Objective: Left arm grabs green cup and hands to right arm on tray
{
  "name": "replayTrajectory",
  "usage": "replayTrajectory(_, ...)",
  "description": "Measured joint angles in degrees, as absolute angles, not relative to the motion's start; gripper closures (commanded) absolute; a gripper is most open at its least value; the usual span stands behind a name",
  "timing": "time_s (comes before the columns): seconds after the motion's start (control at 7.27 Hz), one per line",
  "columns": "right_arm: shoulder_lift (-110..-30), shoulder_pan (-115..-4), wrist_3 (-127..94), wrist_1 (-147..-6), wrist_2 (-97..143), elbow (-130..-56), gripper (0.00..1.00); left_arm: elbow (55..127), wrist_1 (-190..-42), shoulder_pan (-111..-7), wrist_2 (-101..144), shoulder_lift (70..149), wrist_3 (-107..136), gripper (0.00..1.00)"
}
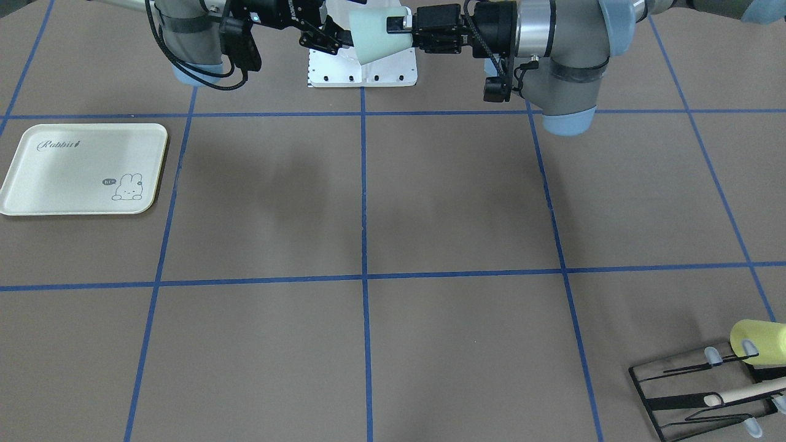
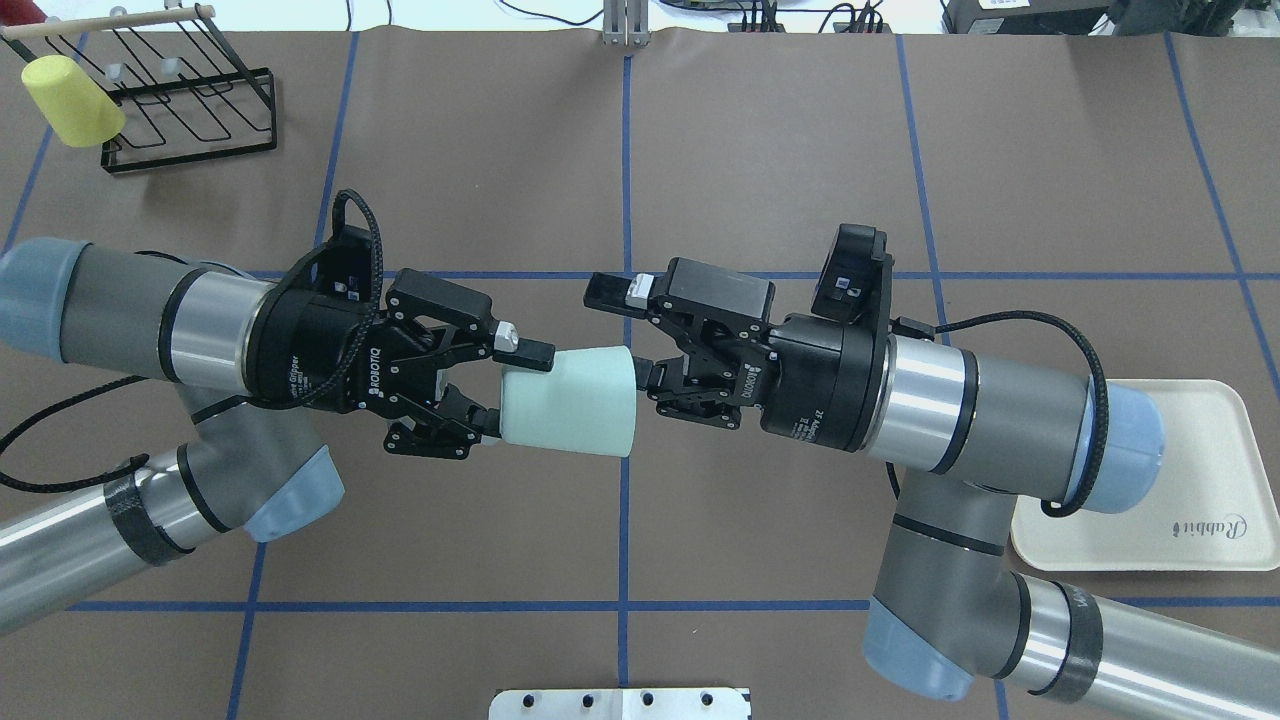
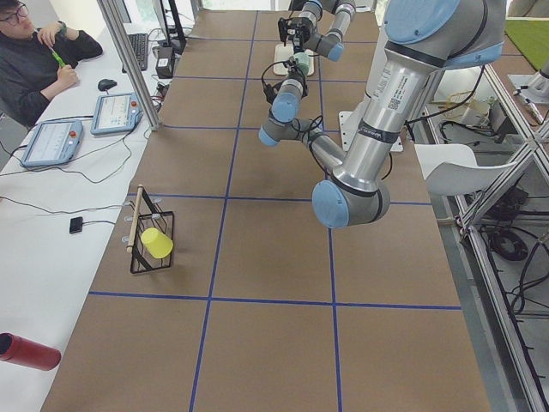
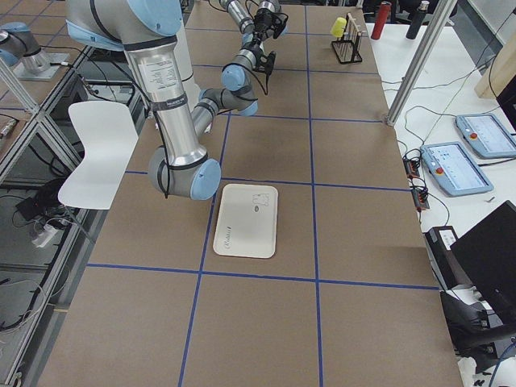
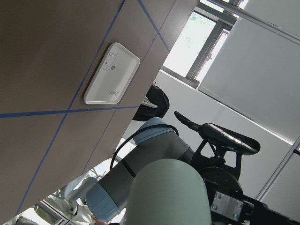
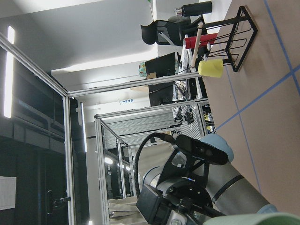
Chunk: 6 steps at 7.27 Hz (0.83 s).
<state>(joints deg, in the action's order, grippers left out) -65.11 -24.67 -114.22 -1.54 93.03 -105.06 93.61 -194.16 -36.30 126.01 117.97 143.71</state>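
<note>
Green cup (image 2: 570, 402) midair in left gripper (image 2: 512, 386); right gripper (image 2: 625, 334) spread.

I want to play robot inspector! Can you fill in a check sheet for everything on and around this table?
Surface: brown table with a blue tape grid; a metal plate at the robot's edge.
Job's things: green cup is in the air between the arms, lying sideways; tray is flat on the table at the robot's right, cup not yet on it.
Clutter: yellow-green cup on a black wire rack, which also has a wooden stick.
Hands: left hand shut on the green cup; right hand open at the cup's other end.
Cables: a black cable loops at each wrist.
Surroundings: person at a side desk, control tablets, white chair.
</note>
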Motion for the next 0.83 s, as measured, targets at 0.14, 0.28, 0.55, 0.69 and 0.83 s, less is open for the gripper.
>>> replayTrajectory(0.14, -65.2, -25.0, -114.2, -2.2, 94.0, -105.1, 0.06, 93.6, -194.2, -36.3, 126.0, 118.0, 143.7, 1.00)
replayTrajectory(0.28, -65.3, -25.1, -114.1, -2.5, 94.5, -105.1, 0.06, 93.6, -194.2, -36.3, 126.0, 118.0, 143.7, 1.00)
replayTrajectory(0.55, -65.2, -25.2, -114.1, -2.6, 94.9, -105.1, 0.27, 93.6, -194.2, -36.3, 126.0, 118.0, 143.7, 1.00)
replayTrajectory(0.69, -65.1, -25.3, -114.0, -2.6, 95.0, -105.2, 0.51, 93.5, -194.2, -36.3, 126.0, 118.0, 143.7, 1.00)
replayTrajectory(0.83, -65.0, -25.3, -114.0, -2.6, 95.0, -105.2, 0.68, 93.5, -194.2, -36.3, 126.0, 118.0, 143.6, 1.00)
